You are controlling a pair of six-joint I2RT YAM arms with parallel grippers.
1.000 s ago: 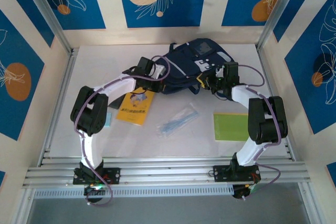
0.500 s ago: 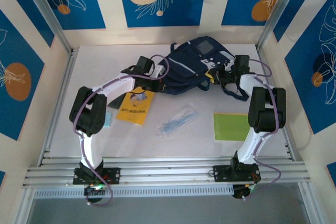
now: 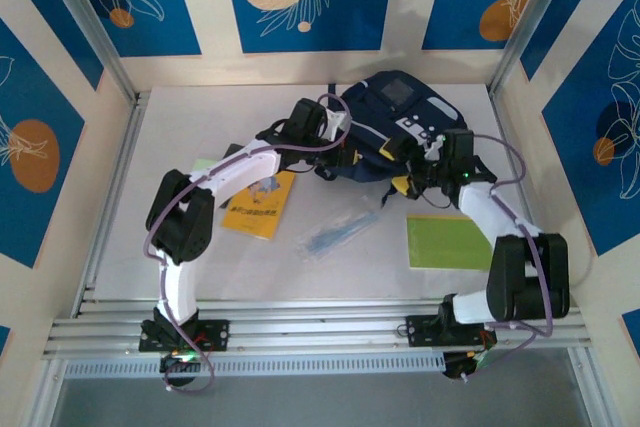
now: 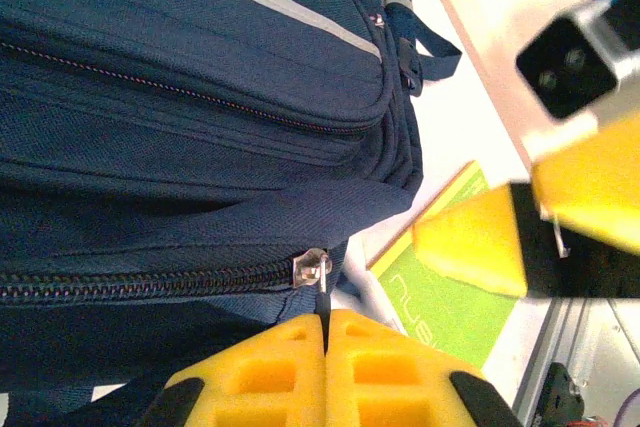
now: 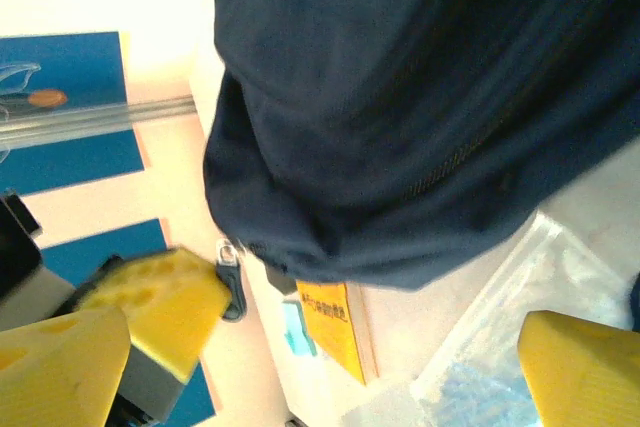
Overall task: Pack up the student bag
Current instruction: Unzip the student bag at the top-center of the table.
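Navy student bag (image 3: 405,107) shifted rightward; right fingers (image 5: 585,372) now spread wide.

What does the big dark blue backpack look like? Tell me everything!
The dark navy fabric backpack lies on the white table, at its far middle. It has a grey front patch, white patches, a thin pale stripe, straps and zipped pockets. The left gripper is shut on its small metal zipper pull. The right gripper stands open beside it.
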